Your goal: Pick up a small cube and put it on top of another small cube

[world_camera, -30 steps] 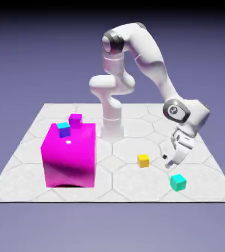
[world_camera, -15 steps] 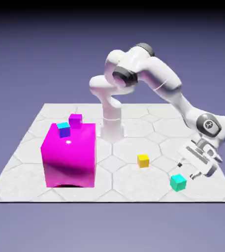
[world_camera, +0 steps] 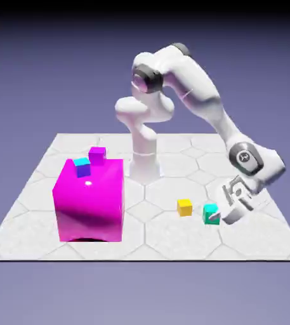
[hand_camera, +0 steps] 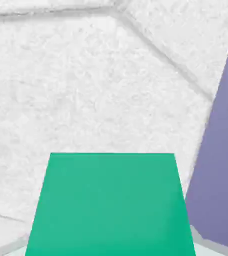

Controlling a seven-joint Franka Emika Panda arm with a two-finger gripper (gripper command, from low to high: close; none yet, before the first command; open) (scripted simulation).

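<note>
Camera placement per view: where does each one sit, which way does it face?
Exterior view: off the robot, across the table and above, facing the base; arm and jaws show.
Hand view: on the hand, looking along the jaws past the teal-green cube to the white tabletop, with a strip of backdrop at its right; only slivers of the finger tips show at the bottom edge.
Shared: that cube, held between the jaws, and the tabletop.

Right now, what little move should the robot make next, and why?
I'd probably have the gripper lift the green cube a little higher, then ease it toward the yellow cube. The green one fills the space between the fingertips, and the yellow one sits close by on the table, its top bare.
</note>
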